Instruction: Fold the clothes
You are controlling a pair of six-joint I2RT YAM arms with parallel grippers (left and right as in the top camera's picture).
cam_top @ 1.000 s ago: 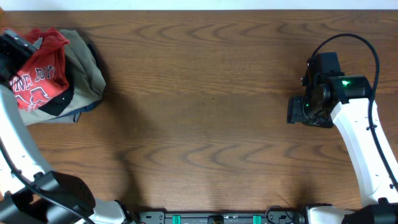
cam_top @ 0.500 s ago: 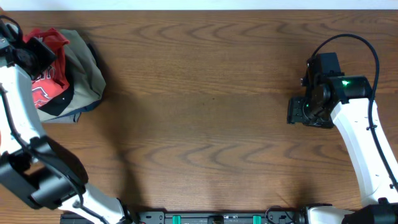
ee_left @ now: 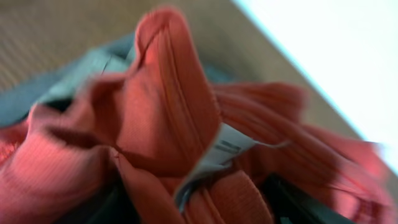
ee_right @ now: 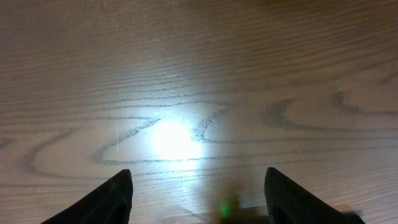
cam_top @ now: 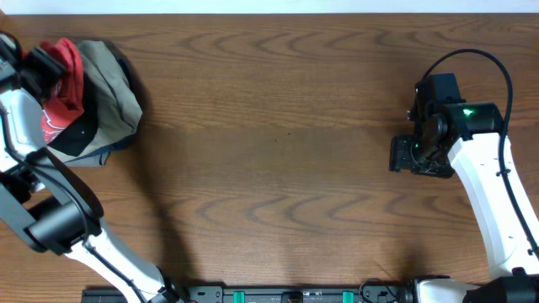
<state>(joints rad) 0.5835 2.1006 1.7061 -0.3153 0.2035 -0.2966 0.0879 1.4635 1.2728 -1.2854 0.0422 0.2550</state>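
Observation:
The coral-red T-shirt [cam_top: 63, 77] lies bunched at the table's far left, on top of a khaki-grey garment [cam_top: 114, 88] and a black garment [cam_top: 77, 139]. My left gripper [cam_top: 40, 67] is part open, down at a gathered fold of the red shirt. In the left wrist view the red cloth [ee_left: 168, 118] fills the frame, with its white label [ee_left: 224, 149] showing between the dark fingers. My right gripper [cam_top: 411, 155] is open and empty over bare wood at the right; its two dark fingertips [ee_right: 199, 199] frame the table.
The wooden table [cam_top: 278, 151] stretches between the two arms. The pile sits close to the far left edge. The right arm's black cable [cam_top: 472, 55] loops above its wrist.
My left gripper has come down onto the red shirt, so the chest print has folded out of sight. The right arm has not moved.

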